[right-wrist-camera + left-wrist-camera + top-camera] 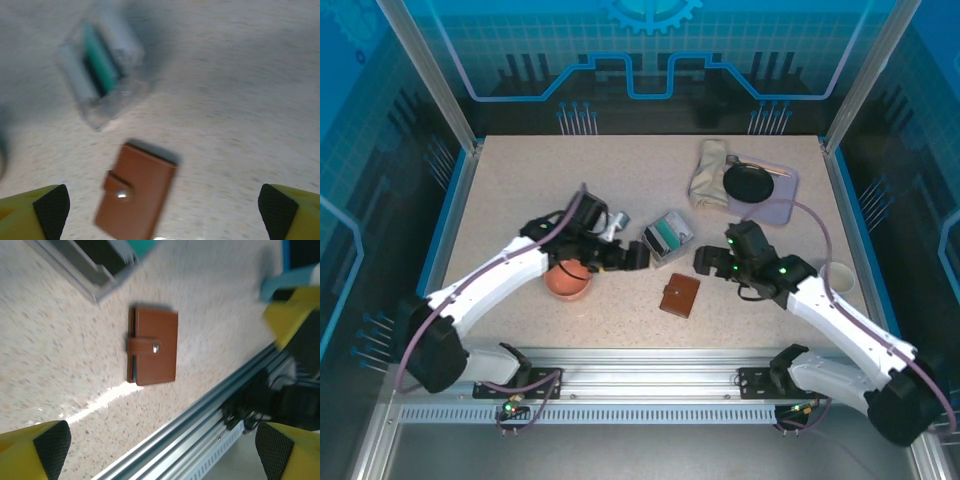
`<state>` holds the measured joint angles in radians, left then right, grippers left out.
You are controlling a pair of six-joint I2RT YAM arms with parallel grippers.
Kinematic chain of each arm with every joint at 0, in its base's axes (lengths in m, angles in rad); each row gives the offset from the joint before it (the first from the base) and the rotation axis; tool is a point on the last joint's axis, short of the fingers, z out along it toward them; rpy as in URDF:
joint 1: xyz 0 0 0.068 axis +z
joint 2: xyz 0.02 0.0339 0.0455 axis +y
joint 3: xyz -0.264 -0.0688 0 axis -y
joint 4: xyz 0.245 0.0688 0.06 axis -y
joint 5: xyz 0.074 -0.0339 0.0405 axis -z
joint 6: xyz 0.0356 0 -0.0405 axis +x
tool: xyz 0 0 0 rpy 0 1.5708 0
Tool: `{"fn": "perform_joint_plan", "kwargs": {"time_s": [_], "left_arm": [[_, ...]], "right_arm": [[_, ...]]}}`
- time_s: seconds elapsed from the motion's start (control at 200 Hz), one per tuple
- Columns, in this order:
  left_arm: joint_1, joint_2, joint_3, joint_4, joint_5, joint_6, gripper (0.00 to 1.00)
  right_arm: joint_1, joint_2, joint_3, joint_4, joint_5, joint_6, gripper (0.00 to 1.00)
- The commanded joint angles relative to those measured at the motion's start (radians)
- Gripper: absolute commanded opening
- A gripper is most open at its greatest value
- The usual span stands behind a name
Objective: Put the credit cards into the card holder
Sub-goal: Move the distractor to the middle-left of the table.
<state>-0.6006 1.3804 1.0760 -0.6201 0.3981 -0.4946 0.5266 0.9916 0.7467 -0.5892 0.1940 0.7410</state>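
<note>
Left tool (638, 255) and right tool (705, 262) both stand open, empty. The shut wallet (679, 295) lies on the counter (520, 200) at seven o'clock from the nearer right tool; cards (668, 236) sit in the tray (647, 240) at ten.

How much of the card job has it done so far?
Nothing looks done yet. The wallet lies snapped shut on the table, and the cards sit in a clear tray. The left pincer and the right pincer hang open and empty. Left to do: open the wallet, move the cards in.
</note>
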Motion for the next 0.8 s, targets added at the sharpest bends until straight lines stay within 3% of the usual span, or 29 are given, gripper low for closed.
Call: {"fn": "perform_joint_plan", "kwargs": {"time_s": [0.0, 0.29, 0.795], "left_arm": [[-0.089, 0.075, 0.025, -0.024, -0.108, -0.062, 0.99], [-0.063, 0.144, -0.068, -0.011, -0.330, -0.148, 0.99], [0.290, 0.054, -0.227, 0.042, -0.296, -0.099, 0.99]], "right_arm": [[-0.047, -0.059, -0.049, -0.051, -0.041, 0.009, 1.00], [-0.048, -0.002, -0.064, -0.039, -0.133, 0.015, 1.00], [0.014, 0.111, -0.106, 0.036, -0.262, -0.017, 1.00]]}}
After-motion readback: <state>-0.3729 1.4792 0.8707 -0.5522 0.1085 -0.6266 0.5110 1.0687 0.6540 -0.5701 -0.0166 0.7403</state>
